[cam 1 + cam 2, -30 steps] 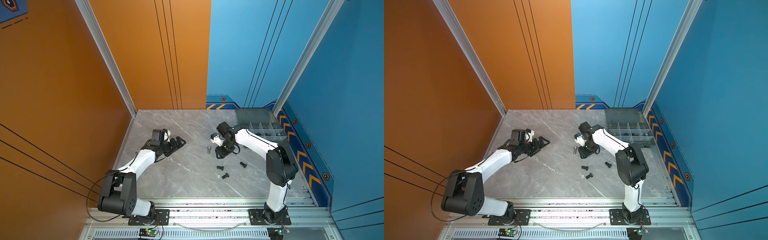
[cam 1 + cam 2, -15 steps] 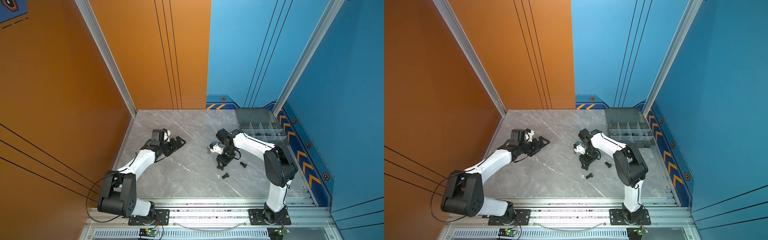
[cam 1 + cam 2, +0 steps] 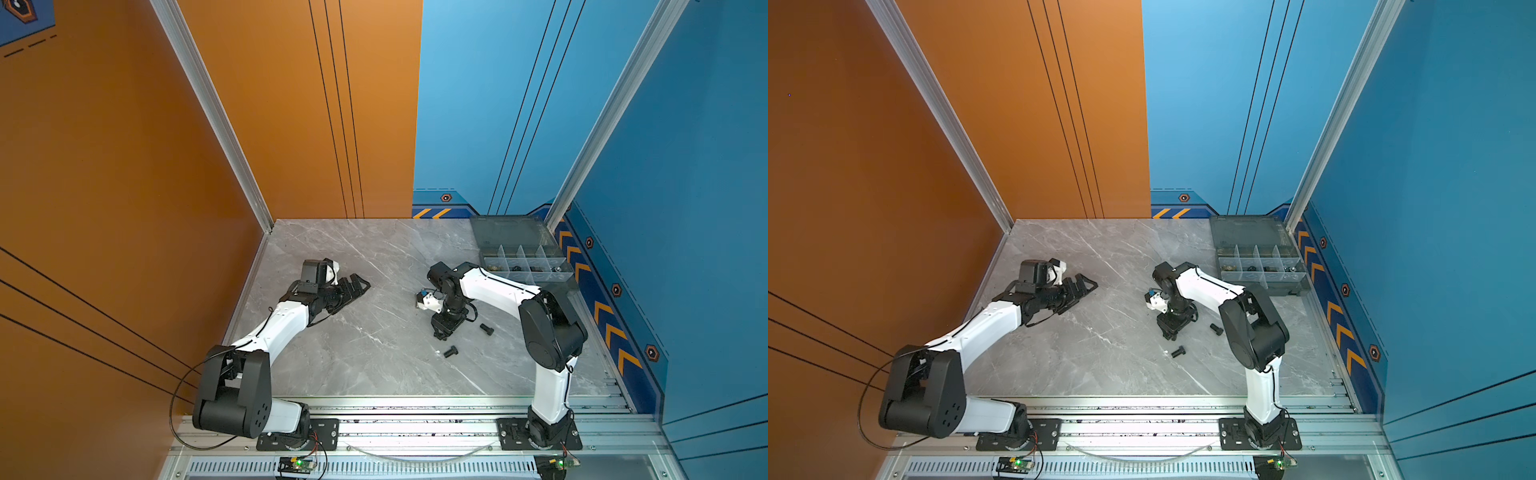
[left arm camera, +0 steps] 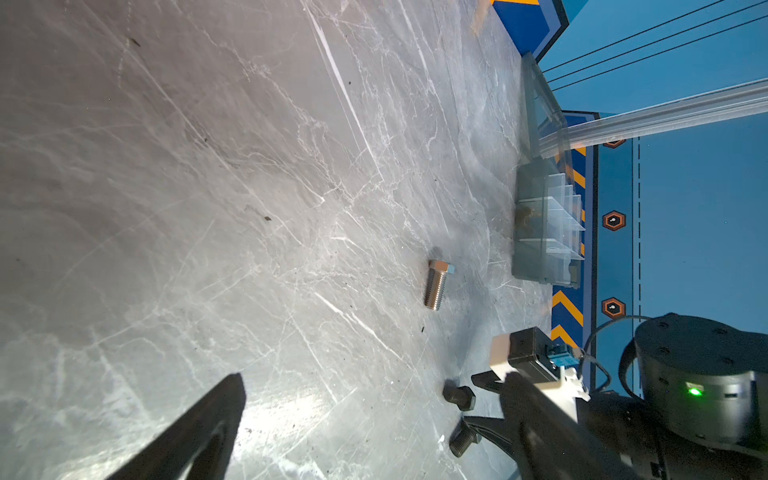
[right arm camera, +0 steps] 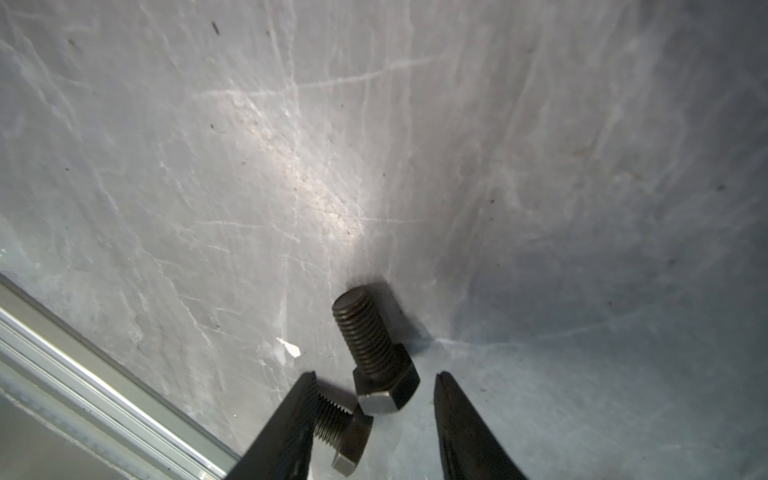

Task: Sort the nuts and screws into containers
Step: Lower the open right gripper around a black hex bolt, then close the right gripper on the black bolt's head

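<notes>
The right gripper point(image 5: 374, 374) held its black fingers point(image 5: 291, 419) spread and empty. One stubby black hex-head bolt point(image 5: 343, 432) lay between them, its threaded end right against one finger and its long axis slanting across the gap. A second black bolt point(image 5: 370, 345) lay just past the tips, head toward them and shank pointing away, so closing looked liable to catch both. The left gripper point(image 3: 362, 283), also spread and empty, lay well to the left, and the smoky-grey plastic organiser box point(image 3: 562, 286) sat far right.
</notes>
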